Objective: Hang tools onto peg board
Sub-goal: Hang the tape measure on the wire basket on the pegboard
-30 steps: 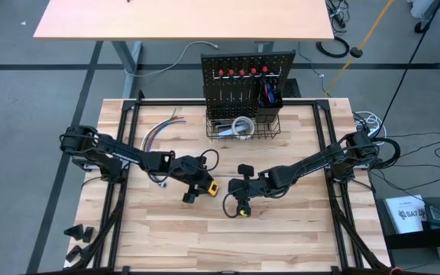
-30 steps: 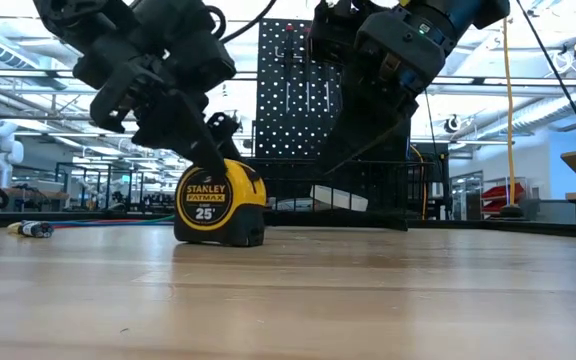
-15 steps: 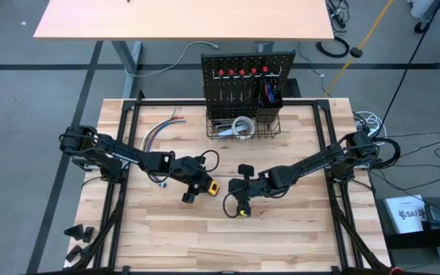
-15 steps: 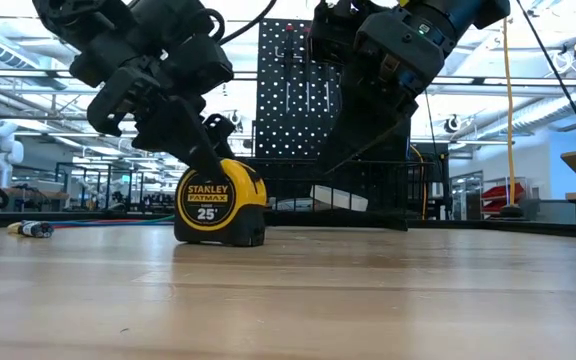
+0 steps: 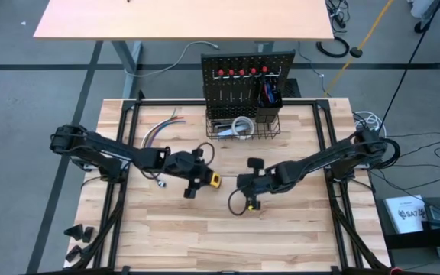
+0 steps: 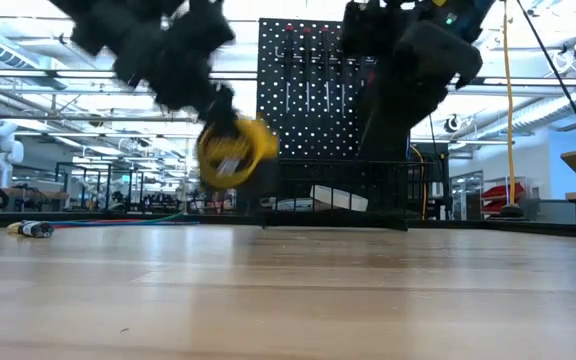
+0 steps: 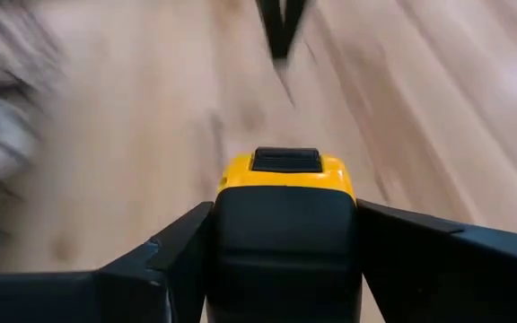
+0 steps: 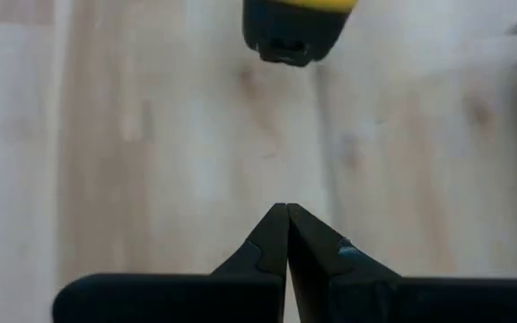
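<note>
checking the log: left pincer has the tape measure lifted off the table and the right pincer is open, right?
Not quite: the right pincer is shut, its fingers pressed together in the right wrist view. The left pincer does hold the tape measure clear of the table.

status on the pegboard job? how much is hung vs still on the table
Done: red-handled screwdrivers hang on the peg board; a white tape roll lies in its wire basket.
In hand: the left gripper holds the yellow tape measure between its fingers, lifted off the table. The right gripper is shut and empty beside it.
Left: placing the tape measure on the board. No other loose tools are visible, but a bundle of coloured wires lies loose on the table.
</note>
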